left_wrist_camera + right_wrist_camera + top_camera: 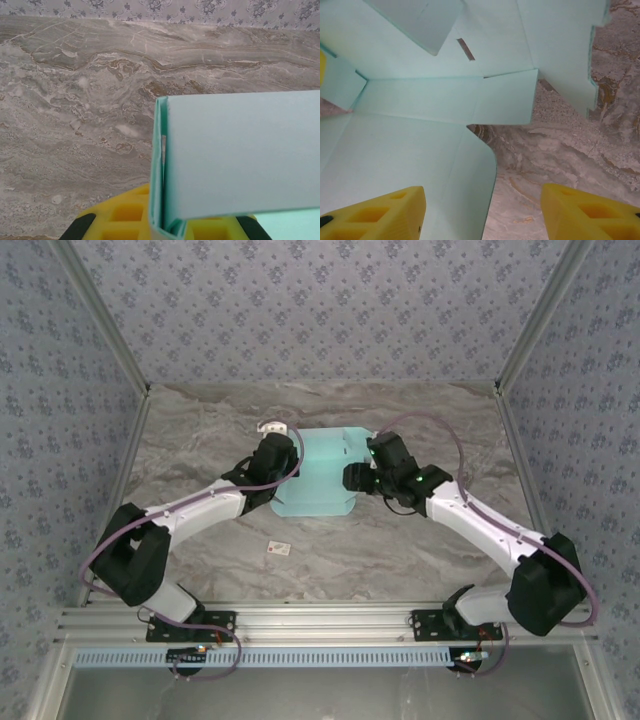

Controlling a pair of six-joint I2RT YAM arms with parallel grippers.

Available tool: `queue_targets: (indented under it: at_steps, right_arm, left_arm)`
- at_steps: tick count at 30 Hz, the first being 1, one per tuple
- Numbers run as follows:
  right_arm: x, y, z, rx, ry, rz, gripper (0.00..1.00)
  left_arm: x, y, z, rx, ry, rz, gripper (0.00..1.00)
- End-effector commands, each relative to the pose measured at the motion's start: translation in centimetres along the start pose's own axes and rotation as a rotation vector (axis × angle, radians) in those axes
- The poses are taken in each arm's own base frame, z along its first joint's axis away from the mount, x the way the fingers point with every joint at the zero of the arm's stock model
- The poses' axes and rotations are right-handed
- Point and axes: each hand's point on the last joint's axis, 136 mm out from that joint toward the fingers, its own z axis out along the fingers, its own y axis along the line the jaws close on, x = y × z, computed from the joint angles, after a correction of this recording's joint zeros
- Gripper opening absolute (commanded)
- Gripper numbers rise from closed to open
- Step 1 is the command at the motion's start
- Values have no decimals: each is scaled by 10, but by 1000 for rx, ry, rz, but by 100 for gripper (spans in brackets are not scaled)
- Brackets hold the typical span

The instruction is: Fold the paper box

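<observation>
The paper box [322, 482] is a mint card sheet, partly folded, lying mid-table between both arms. My left gripper [280, 462] is at its left edge. In the left wrist view this gripper [167, 227] is shut on a doubled-over upright side wall of the box [240, 155], which rises between the yellow fingers [125, 215]. My right gripper [358, 478] is at the box's right side. It stands open [482, 217], and a rounded flap of the box [420, 150] lies flat under its left finger [375, 215], untouched. Raised flaps stand beyond.
A tiny white tag [279, 549] lies on the marble table [400, 540] in front of the box. A small white piece is part of the left gripper. Patterned walls close off the back and both sides.
</observation>
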Motion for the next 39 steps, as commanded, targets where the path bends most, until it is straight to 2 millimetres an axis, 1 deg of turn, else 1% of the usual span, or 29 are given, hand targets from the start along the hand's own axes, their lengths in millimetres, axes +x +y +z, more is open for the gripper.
queue_targets:
  at_steps: [1,6,8,19,27,33,39]
  right_arm:
    - [-9,-4,7,4,-52,56,64]
    - [-13,-7,19,-21,-55,76,64]
    - [-17,-6,21,-32,-66,103,65]
    - [-29,-5,31,-77,-82,119,67]
    - [-36,12,27,-159,-100,107,66]
    - [-41,20,22,-186,-118,98,64]
    - [-39,32,22,-205,-118,22,62]
  left_arm:
    - [-13,-2,-10,26,-33,-36,0]
    - [-15,-3,-11,33,-36,-39,0]
    - [-14,-3,-11,34,-35,-40,0]
    - [-16,-5,-13,48,-40,-47,0]
    - [-16,-8,-13,54,-40,-48,0]
    - [-15,-8,-13,54,-38,-46,0]
    - [-15,-9,-13,59,-38,-46,0]
